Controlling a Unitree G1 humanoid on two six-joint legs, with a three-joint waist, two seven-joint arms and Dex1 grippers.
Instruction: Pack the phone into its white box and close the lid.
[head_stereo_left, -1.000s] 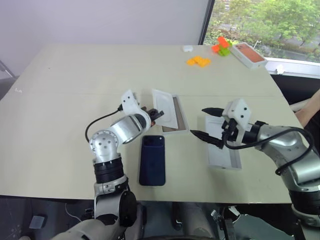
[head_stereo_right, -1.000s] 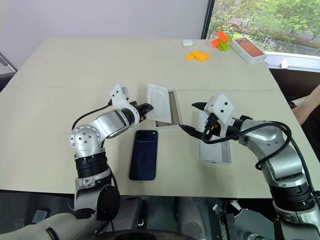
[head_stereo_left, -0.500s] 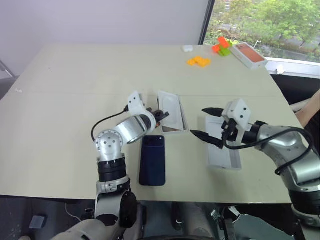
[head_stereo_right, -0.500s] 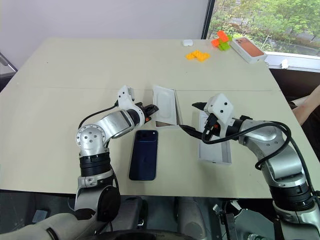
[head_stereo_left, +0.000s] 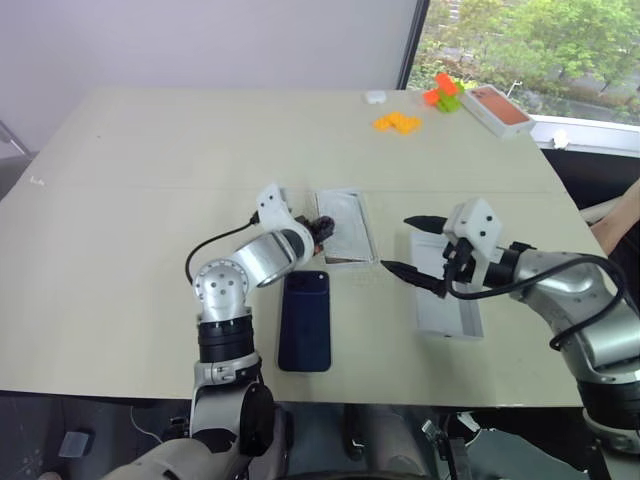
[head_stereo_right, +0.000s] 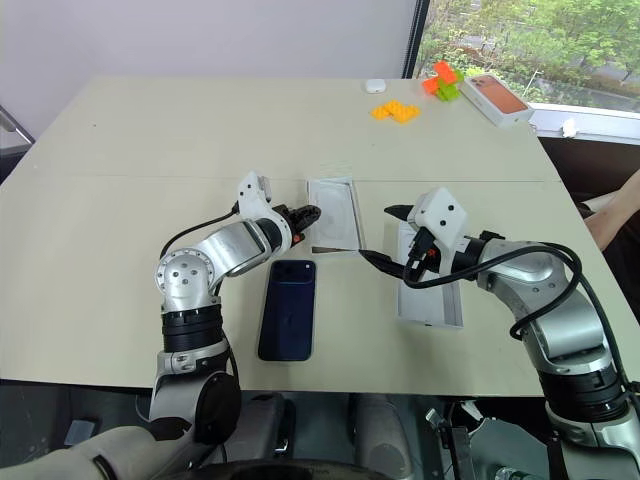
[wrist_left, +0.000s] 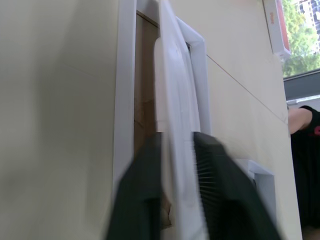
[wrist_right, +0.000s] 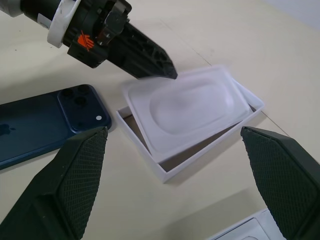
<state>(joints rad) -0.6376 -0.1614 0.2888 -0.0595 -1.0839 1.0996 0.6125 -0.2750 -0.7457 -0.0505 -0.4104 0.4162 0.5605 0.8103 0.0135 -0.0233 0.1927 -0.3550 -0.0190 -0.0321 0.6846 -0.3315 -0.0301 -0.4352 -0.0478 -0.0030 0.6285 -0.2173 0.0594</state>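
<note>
Phone (head_stereo_left: 304, 320) lies back up, dark blue, camera corner toward the white box (head_stereo_left: 343, 228), just beside it. Not packed yet. Thin white insert (wrist_right: 192, 105) sits in box. Lid (head_stereo_left: 446, 290) lies open-side up, right of box. Left gripper (head_stereo_right: 303, 214) at insert's edge; jaws part open w/ insert between fingers, grip loose. Right gripper (head_stereo_left: 408, 246) wide open, empty.

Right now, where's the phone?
In the head views the phone lies flat on the table, back up, near the front edge, just in front of the white box and below the left gripper.
</note>
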